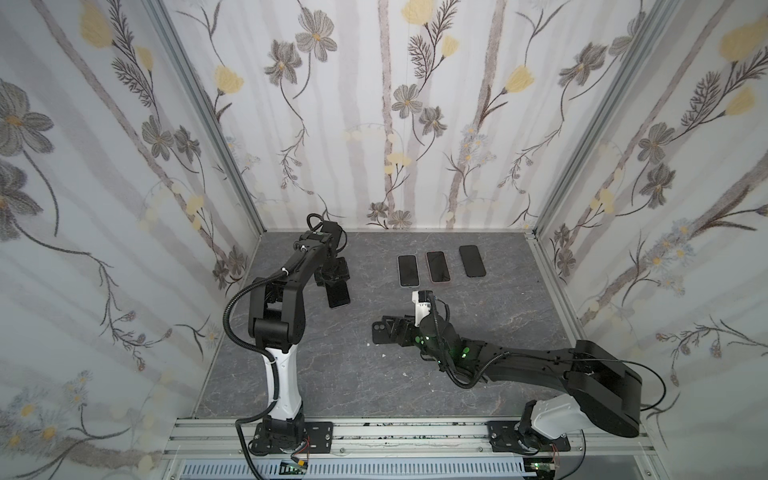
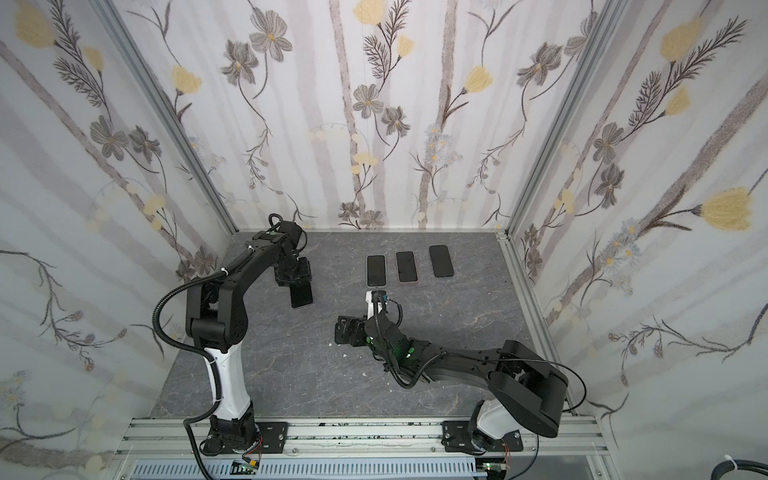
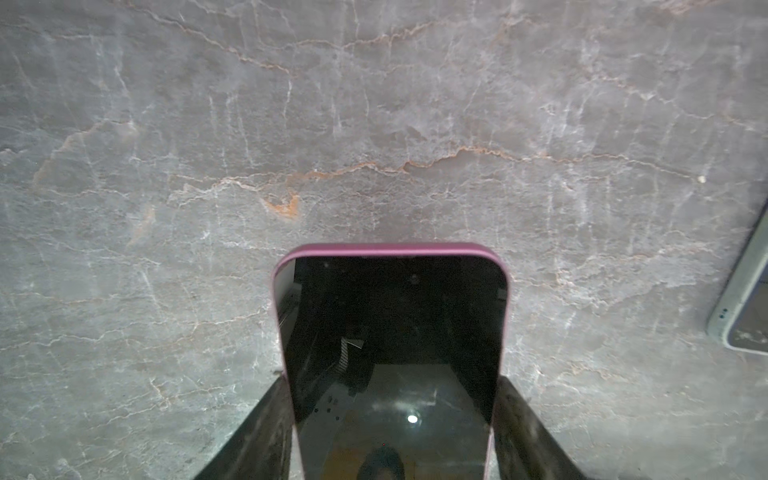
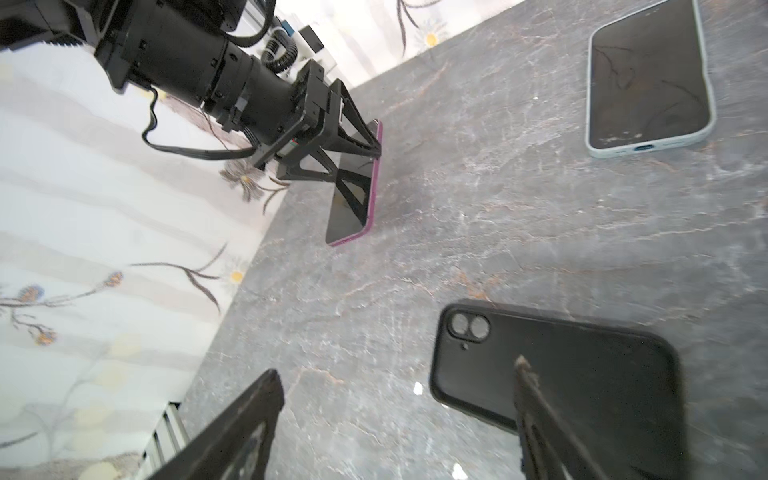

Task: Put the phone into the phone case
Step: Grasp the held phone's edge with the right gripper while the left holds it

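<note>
The phone (image 3: 390,340) has a dark, glossy screen and a magenta-pink rim with rounded corners. The left gripper (image 3: 392,376) pinches it by its long sides, one finger on each edge, and holds it tilted over the counter (image 3: 374,124). In both top views it sits left of centre (image 1: 338,296) (image 2: 301,296).

The black case (image 4: 552,374) lies flat on the counter with its back up and two round camera openings at one corner. It is near the middle of a top view (image 1: 379,332). The right gripper (image 4: 397,372) hangs over it with its jaws spread wide. One finger crosses the case in the right wrist view, and I cannot tell whether it touches.

Only the wrist views show the held phone's pink rim; in the top views that phone looks plain dark. The top views alone show the whole row of three phones (image 1: 439,266), screens up, above centre. The right wrist view catches just one of them, a pale-rimmed phone (image 4: 648,79).

Count: four phones, one black case, two grippers.
</note>
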`<state>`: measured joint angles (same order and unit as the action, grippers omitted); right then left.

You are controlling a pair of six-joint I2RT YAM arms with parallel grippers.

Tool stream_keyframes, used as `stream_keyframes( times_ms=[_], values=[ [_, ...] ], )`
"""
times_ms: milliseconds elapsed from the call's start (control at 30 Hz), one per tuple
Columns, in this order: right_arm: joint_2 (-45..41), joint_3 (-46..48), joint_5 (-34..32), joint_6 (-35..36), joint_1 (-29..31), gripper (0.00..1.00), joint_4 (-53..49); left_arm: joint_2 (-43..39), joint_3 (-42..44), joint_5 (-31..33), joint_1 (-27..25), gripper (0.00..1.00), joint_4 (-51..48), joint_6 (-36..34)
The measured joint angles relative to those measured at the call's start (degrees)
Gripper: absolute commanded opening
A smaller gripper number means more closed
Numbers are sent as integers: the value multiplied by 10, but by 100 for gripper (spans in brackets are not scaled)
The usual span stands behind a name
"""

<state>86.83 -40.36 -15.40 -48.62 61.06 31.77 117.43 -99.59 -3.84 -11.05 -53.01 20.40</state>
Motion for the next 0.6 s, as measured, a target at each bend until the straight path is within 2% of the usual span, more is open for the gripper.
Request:
stream_keyframes(
  times_ms=[367,600],
  values=[
    [231,-63,-26,-113,30,77,303,-19,6,-31,0,37,-12,12],
    [321,-112,-49,-168,30,75,388,-29,28,-54,0,37,-8,21]
  ],
)
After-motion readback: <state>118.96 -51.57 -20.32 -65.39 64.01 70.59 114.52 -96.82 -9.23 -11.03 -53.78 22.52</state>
